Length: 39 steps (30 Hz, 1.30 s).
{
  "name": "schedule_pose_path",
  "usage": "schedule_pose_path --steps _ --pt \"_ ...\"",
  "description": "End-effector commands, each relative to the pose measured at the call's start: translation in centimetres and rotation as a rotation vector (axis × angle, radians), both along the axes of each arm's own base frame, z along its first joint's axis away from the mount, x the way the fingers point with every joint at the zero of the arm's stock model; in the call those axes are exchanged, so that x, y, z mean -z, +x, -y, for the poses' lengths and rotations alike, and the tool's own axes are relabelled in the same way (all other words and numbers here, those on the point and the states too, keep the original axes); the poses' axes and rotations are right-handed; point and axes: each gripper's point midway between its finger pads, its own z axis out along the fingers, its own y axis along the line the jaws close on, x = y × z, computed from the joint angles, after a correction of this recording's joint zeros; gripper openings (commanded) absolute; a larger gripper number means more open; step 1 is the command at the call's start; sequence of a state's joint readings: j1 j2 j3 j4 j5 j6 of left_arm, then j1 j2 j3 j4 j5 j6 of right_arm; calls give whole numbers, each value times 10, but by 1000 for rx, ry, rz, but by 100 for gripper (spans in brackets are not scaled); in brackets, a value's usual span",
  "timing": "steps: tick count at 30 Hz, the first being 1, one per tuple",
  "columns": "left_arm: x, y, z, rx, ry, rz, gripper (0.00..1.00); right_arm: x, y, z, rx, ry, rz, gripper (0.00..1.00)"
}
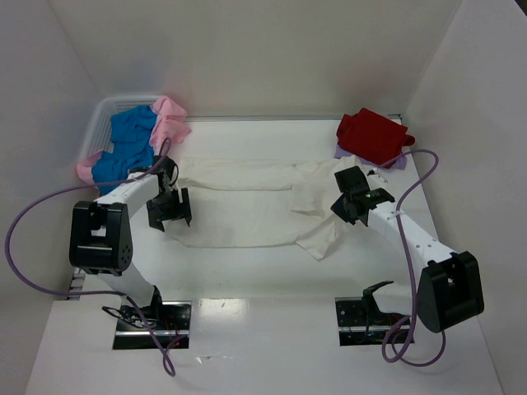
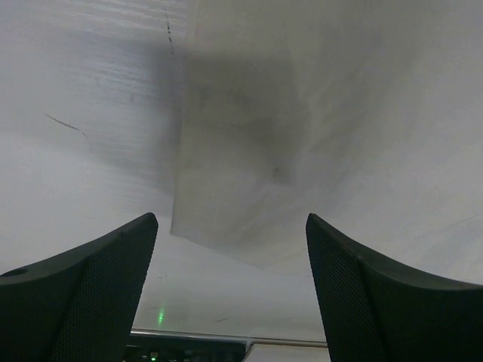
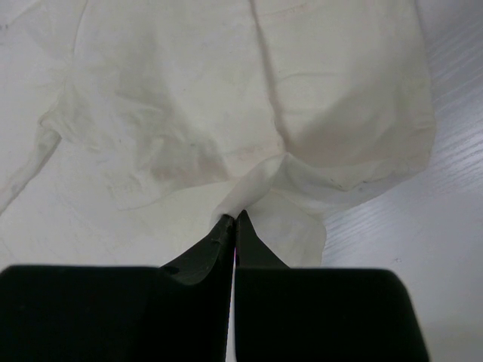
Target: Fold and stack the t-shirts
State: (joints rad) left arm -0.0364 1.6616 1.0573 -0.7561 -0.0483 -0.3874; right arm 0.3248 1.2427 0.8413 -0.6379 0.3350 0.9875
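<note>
A cream-white t-shirt [image 1: 247, 206] lies partly folded across the middle of the table, its faintly stained cloth [image 3: 226, 98] filling the right wrist view. My right gripper [image 3: 235, 219] is shut on a pinched fold of it near the right sleeve, as the top view [image 1: 356, 202] also shows. My left gripper [image 1: 169, 210] hovers at the shirt's left edge. Its fingers [image 2: 98, 286] stand wide open with nothing between them, and a corner of the cream shirt [image 2: 302, 151] lies just ahead. A folded red t-shirt [image 1: 372, 136] rests on a lavender one [image 1: 399, 162] at the back right.
A white mesh basket [image 1: 99, 123] stands at the back left, holding a blue t-shirt [image 1: 128, 144] and a pink one [image 1: 171, 119] that spills over its rim. White walls close in the table on three sides. Purple cables loop beside both arms.
</note>
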Motion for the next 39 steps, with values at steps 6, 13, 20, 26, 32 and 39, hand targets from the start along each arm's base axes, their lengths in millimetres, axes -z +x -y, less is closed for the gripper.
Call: schedule_pose_path --steps 6,13,20,26,32,39 --pt "-6 7 2 28 -4 18 71 -23 20 -2 5 0 81 0" --pt "-11 6 2 28 -5 37 19 -32 20 0 2 -4 111 0" --pt "-28 10 -2 24 14 100 0 -48 34 6 11 -21 159 0" --pt "-61 33 -2 12 18 219 0 -69 52 16 35 -21 227 0" --pt "-77 67 0 2 12 297 0 -87 75 30 51 -30 300 0" --pt "-72 99 -1 10 6 317 0 -91 102 41 80 -4 354 0"
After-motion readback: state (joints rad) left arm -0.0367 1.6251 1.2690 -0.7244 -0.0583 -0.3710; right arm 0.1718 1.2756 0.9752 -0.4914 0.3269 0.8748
